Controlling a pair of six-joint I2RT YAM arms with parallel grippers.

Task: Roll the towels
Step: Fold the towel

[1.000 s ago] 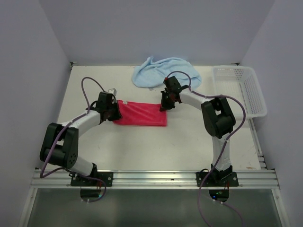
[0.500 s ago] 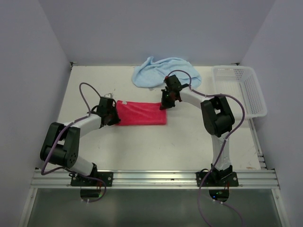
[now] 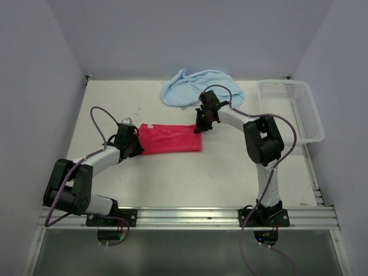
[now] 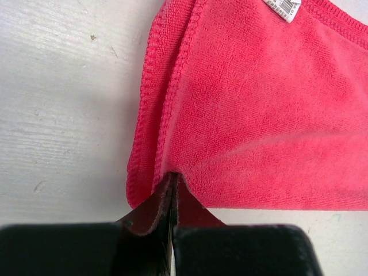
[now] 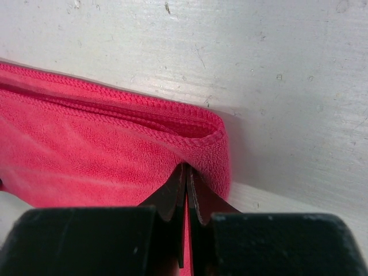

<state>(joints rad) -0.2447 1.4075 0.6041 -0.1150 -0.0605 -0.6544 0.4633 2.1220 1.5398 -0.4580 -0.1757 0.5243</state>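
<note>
- The left gripper (image 4: 173, 187) is nearest the near edge of the table (image 3: 190, 178), left of centre. Its fingers are pressed together on the near-left corner of the red-pink towel (image 3: 171, 138), with a nip of terry caught between the tips.
- The red-pink towel lies flat around the middle of the tabletop as a long doubled strip. Its length runs left to right, and two hemmed layers show at the left short end. A small white label (image 4: 284, 7) sits on its far long edge.
- The right gripper (image 5: 185, 178) is at the strip's far-right corner. It is also clamped on cloth, biting the rolled-over hem where the layers turn.
- Judged step: the strip is being squared and smoothed before any rolling, as no turn has been started.
- To do this well, both pinches should stay firm. The two corners should move together at one pace, low over the table, with only light tension between them. Pulling one corner ahead would skew the layers, and a skewed strip rolls into a cone.
- The hems should lie one over the other before either corner is released. Rolling should then start at one short end.
- The light blue towel (image 3: 192, 86) lies crumpled against the far edge near its middle, untouched and apart from the red one.
- A white basket (image 3: 290, 112) stands along the right edge toward the far-right corner.
</note>
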